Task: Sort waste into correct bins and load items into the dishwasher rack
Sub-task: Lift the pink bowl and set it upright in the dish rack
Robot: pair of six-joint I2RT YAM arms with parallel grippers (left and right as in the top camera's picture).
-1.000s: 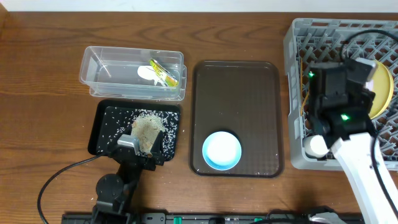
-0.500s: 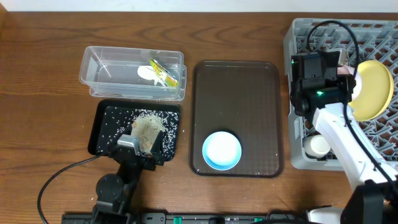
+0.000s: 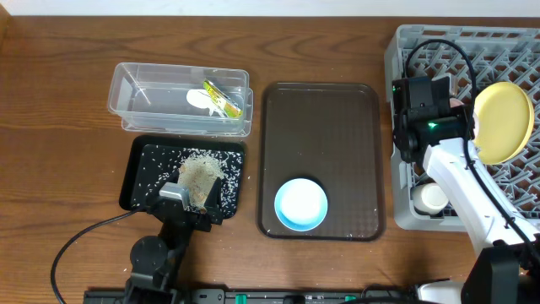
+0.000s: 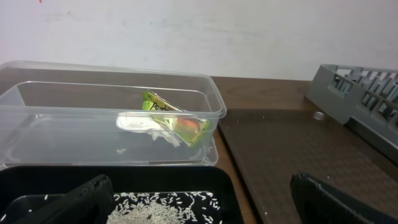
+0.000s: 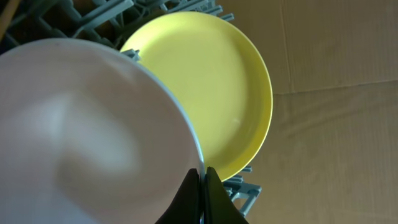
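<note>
Overhead, we see the plate (image 3: 504, 122) standing upright in the rack (image 3: 405, 51) and the blue bowl (image 3: 300, 203) on the brown tray (image 3: 321, 110). Left wrist: our left gripper (image 4: 200, 193) gapes wide above rice (image 4: 163, 213) in the black tray (image 4: 37, 180). Right wrist: our right gripper (image 5: 202, 183) pinches the pink bowl (image 5: 81, 137) by its rim.

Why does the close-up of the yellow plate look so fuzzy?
Right wrist view: the pinkish-white bowl sits right at the lens, soft and featureless; the round pale yellow plate behind is sharper. Left wrist view: dark fingers blur too. Overhead: sharp throughout.
</note>
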